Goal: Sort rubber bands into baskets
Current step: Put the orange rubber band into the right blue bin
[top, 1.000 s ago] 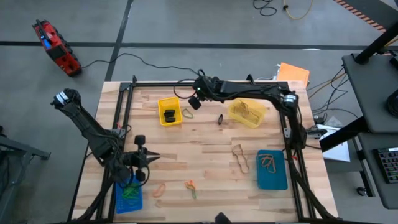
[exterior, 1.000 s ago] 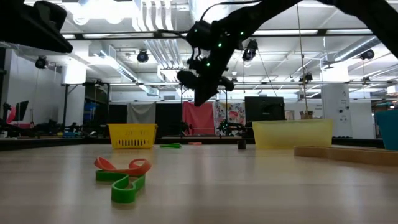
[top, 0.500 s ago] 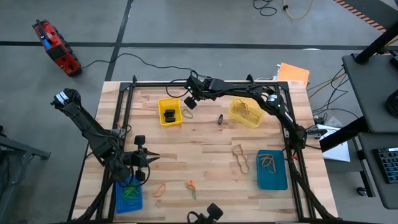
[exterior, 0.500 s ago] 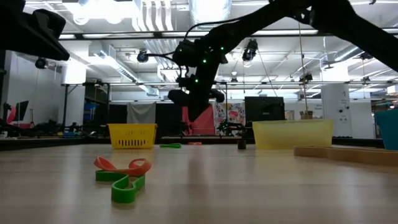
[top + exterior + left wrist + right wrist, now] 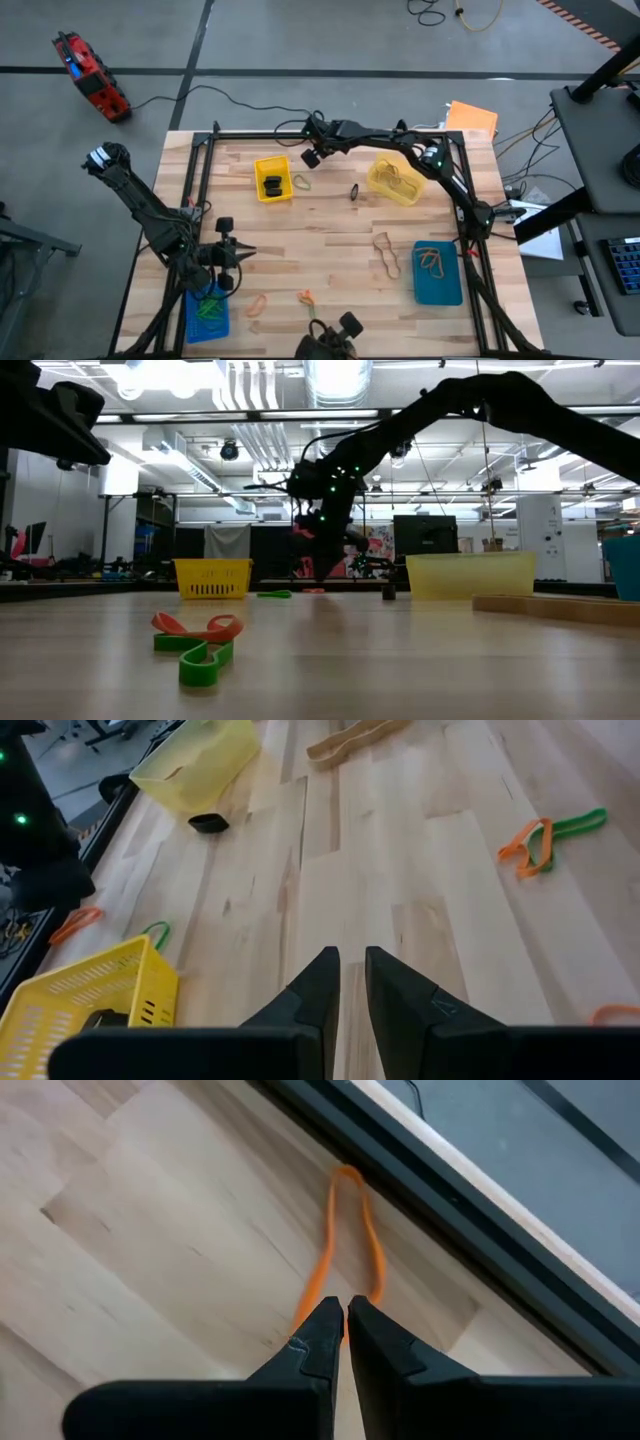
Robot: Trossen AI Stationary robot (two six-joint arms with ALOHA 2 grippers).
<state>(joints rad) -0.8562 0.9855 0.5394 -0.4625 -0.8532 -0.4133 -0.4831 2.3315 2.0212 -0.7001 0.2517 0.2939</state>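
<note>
**Q:** Where is your right gripper?

**A:** My right gripper (image 5: 311,157) is at the far edge of the table (image 5: 330,255), just beyond the bright yellow basket (image 5: 272,179). Its fingers (image 5: 322,1342) are nearly pressed together, only a thin slit between them, their tips right over an orange rubber band (image 5: 343,1240) that lies against the black frame rail (image 5: 470,1220). I cannot tell whether they pinch it

**Q:** And the left one?

**A:** My left gripper (image 5: 232,254) waits near the table's left side, beside the bright blue basket (image 5: 207,314), which holds green bands. Its fingers (image 5: 318,982) stand close together with a narrow gap, holding nothing

**Q:** Where are the other bands?

**A:** A green rubber band (image 5: 300,182) lies just beside the bright yellow basket, which has a black item in it. An orange and green pair (image 5: 195,642) lies near the front edge. Tan bands (image 5: 386,254) rest on the wood between the pale yellow basket (image 5: 397,181) and the teal basket (image 5: 437,272), and more lie inside the pale yellow one, with orange bands in the teal one
</note>
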